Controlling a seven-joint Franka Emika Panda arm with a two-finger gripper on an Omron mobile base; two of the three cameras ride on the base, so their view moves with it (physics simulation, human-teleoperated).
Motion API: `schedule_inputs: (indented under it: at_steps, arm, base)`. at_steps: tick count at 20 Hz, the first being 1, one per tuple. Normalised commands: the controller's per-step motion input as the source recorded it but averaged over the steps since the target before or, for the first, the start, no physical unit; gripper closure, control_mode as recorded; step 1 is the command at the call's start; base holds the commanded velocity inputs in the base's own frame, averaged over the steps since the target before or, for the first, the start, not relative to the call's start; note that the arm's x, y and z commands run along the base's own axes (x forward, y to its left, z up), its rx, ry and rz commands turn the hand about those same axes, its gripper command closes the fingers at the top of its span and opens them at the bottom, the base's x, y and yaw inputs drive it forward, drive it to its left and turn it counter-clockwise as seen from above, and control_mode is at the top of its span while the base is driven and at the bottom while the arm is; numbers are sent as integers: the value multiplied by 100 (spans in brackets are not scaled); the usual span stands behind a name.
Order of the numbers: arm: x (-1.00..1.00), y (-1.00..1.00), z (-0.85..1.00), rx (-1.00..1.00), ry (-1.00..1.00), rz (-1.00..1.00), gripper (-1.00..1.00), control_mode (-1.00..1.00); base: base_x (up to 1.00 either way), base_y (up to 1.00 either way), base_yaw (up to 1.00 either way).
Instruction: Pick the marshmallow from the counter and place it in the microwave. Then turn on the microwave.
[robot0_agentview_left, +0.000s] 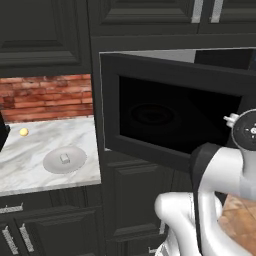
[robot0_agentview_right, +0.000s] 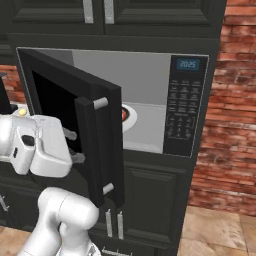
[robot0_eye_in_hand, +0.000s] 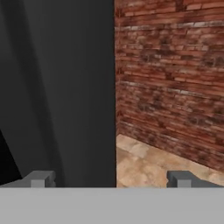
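The marshmallow (robot0_agentview_left: 65, 159) is a tiny whitish cube resting on a round grey plate (robot0_agentview_left: 55, 164) on the marble counter (robot0_agentview_left: 30, 150), far left of the arm. The microwave (robot0_agentview_right: 150, 115) stands with its dark glass door (robot0_agentview_right: 60, 110) swung wide open, showing the grey interior and the red-ringed turntable (robot0_agentview_right: 128, 115). My gripper (robot0_agentview_right: 74, 146) hovers in front of the open door, well away from the marshmallow. In the hand view the gripper (robot0_eye_in_hand: 111, 179) is open with nothing between its fingertips (robot0_eye_in_hand: 41, 178), facing a dark panel and a brick wall.
A small yellow ball (robot0_agentview_left: 23, 132) lies at the back of the counter. The keypad (robot0_agentview_right: 182, 110) runs down the microwave's right side. The door's silver bar handle (robot0_agentview_right: 104, 145) juts toward the arm. Dark cabinets sit above and below; a brick wall (robot0_agentview_right: 230, 115) stands to the right.
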Motion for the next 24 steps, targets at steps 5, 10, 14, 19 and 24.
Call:
schedule_inputs:
  at_steps: [5, 10, 14, 19, 24]
  arm:
    - [-84, -12, -19, -17, -21, 0, -100, -100]
    - [-77, -5, -21, -19, -20, 0, -100, -100]
    - [-77, -13, -16, -16, -17, 0, -100, -100]
    - [-61, -33, -9, -10, -11, 7, -100, -100]
    - [-26, -52, -11, -2, -2, 22, -100, -100]
  base:
    - [0, 0, 0]
    - [0, 0, 0]
    - [0, 0, 0]
    - [0, 0, 0]
    - [0, 0, 0]
